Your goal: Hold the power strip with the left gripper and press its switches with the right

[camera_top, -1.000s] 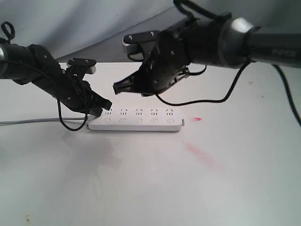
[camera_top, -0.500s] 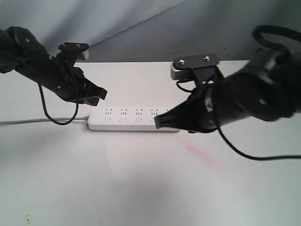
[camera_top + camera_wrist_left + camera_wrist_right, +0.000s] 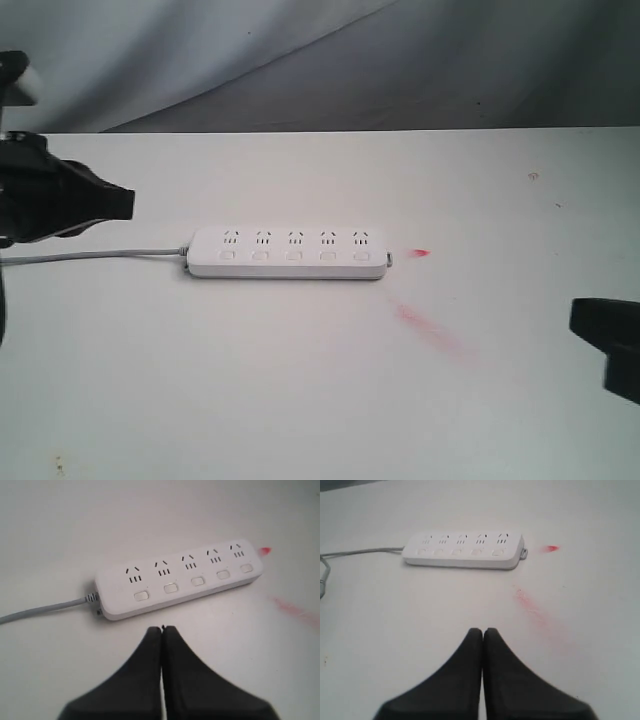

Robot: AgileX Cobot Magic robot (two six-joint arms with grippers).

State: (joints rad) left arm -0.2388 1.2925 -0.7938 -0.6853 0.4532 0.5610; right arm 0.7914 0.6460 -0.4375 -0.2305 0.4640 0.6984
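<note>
Left gripper (image 3: 161, 629): jaws pressed together, empty, near the cord (image 3: 110, 254) end; to be opened before clamping.
Right gripper (image 3: 483, 630): jaws together, well apart from everything; best left so for pressing.
Power strip (image 3: 288, 252): lying flat, unheld, between the 2 grippers.
Switches (image 3: 198, 581): 5 in a row; to be pressed squarely, 1 at a time.

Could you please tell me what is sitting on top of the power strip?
Nothing: the power strip shows only empty sockets and five switches. The left gripper and right gripper sit clear of it. Its underside is hidden.
</note>
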